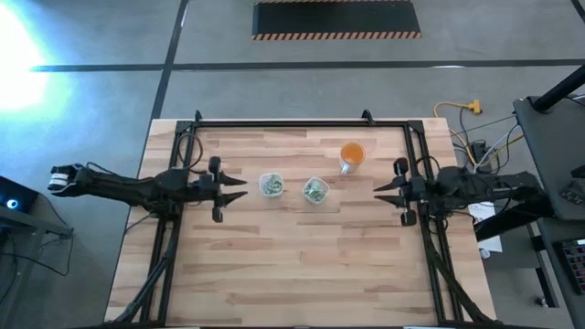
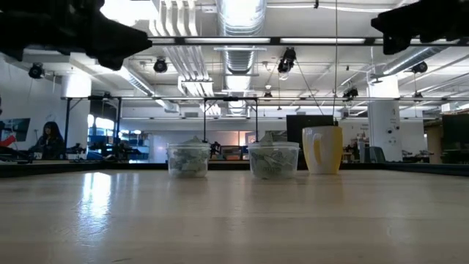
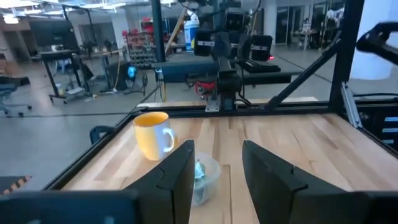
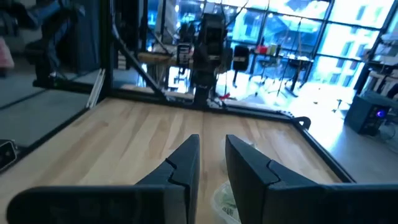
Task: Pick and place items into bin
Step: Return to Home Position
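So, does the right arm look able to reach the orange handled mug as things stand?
Probably yes: the right pincer hangs nearly shut near the orange handled mug, with only bare wooden table between them.

High camera looks straight down on the orange cup [image 1: 352, 153] from far above; low camera faces it level across the table [image 1: 302, 265] — left wrist camera shares it, nearer.

Smooth pale wood-plank table [image 1: 302, 265], clear glossy plastic bins [image 2: 189, 147], glossy orange cup [image 1: 352, 153], matt black metal frame [image 1: 302, 122]
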You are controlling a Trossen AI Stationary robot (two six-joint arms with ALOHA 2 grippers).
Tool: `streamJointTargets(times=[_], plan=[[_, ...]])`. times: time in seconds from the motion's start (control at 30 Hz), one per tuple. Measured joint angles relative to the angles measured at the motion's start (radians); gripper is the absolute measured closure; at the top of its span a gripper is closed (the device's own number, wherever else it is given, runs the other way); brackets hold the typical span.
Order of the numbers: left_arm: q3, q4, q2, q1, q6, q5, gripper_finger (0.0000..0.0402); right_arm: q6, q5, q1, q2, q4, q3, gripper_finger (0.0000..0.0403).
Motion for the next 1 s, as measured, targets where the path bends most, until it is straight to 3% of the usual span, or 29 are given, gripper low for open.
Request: streamJointTargets(times=[0.33, 0.67, 1.0], plan=[[-0.118, 0.046, -0.118, -0.003, 0.012, 0.010, 0.0283, 0.061, 0.000, -0.006, -0.193, -0.001, -0.131, 0.0335], [-0.232, 0.036, -0.263, -0.003, 0.031, 0.044, 0.0283, 0.065, -0.002, -0.005, -0.215, -0.001, -0.180, 0.0335], [-0.233, -0.106, -0.419, -0.003, 0.051, 0.117, 0.0283, 0.045, 0.029, -0.005, -0.235, -0.035, -0.192, 0.0335]])
